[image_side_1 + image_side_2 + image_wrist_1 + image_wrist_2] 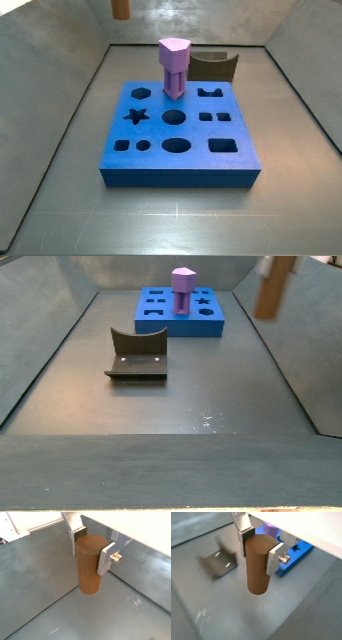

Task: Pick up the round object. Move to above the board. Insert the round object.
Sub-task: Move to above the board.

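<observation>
The tool point(93, 549) holds the round object point(88, 564), a plain brown cylindrical peg, clamped near its upper end between the two silver fingers point(107, 558), with most of its length hanging free below, clear of the table point(40, 582). Judged from its smooth, uniform, wood-like surface, the peg is probably rigid, light and not fragile; its curved wall offers the flat pads only narrow contact, so it may swing or slip if knocked, and a hold high on the shaft, as here, leaves the lower end free for insertion. Both wrist views show the grip closely; one of them also shows the fixture point(218, 561) and a corner of the blue board point(298, 557) beyond the tool. In a side view only the peg's lower end point(120, 9) enters at the top of the picture, beyond the board's point(181, 150) far left corner, not over any hole. That view shows the cut-outs, the purple pentagonal-topped peg point(174, 66) standing in the board and the dark arch-shaped block point(214, 66) behind it. Another side view shows the peg point(275, 288) high near the table's right edge.
</observation>
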You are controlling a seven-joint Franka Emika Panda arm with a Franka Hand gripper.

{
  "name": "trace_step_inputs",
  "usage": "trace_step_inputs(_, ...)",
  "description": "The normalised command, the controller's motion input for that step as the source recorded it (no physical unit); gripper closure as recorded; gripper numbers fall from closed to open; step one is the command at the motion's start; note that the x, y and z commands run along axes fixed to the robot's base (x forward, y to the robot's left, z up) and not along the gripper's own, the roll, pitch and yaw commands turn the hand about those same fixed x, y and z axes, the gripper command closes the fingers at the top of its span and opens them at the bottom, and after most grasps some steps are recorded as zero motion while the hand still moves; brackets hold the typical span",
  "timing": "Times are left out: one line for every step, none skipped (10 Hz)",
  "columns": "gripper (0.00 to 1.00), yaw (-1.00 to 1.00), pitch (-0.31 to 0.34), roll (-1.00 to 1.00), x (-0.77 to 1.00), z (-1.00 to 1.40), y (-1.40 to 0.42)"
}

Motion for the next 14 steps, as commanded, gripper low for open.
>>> trace_step_inputs(1.00,-0.34,0.105,-0.09,0.40,0.34,-1.00)
trace_step_inputs(1.00,-0.20,0.109,-0.12,0.40,0.34,-1.00)
trace_step_inputs(1.00,-0.09,0.149,-0.07,0.41,0.34,-1.00)
trace_step_inputs(1.00,-0.04,0.187,-0.03,0.42,0.34,-1.00)
trace_step_inputs(1.00,0.00,0.199,-0.01,0.43,0.34,-1.00)
trace_step_inputs(1.00,0.00,0.206,-0.02,0.44,0.34,-1.00)
trace_step_inputs(1.00,0.01,0.202,-0.01,0.44,0.34,-1.00)
trace_step_inputs(1.00,0.01,0.198,0.00,0.45,0.34,-1.00)
trace_step_inputs(1.00,0.01,0.189,-0.01,0.47,0.34,-1.00)
trace_step_inputs(1.00,0.01,0.191,0.02,0.47,0.34,-1.00)
trace_step_inputs(1.00,0.01,0.204,0.02,0.50,0.35,-1.00)
trace_step_inputs(1.00,0.01,0.212,0.04,0.41,0.26,-0.76)
trace_step_inputs(1.00,0.01,0.209,0.07,0.30,0.17,-0.49)
trace_step_inputs(1.00,0.01,0.174,0.09,0.20,0.10,-0.29)
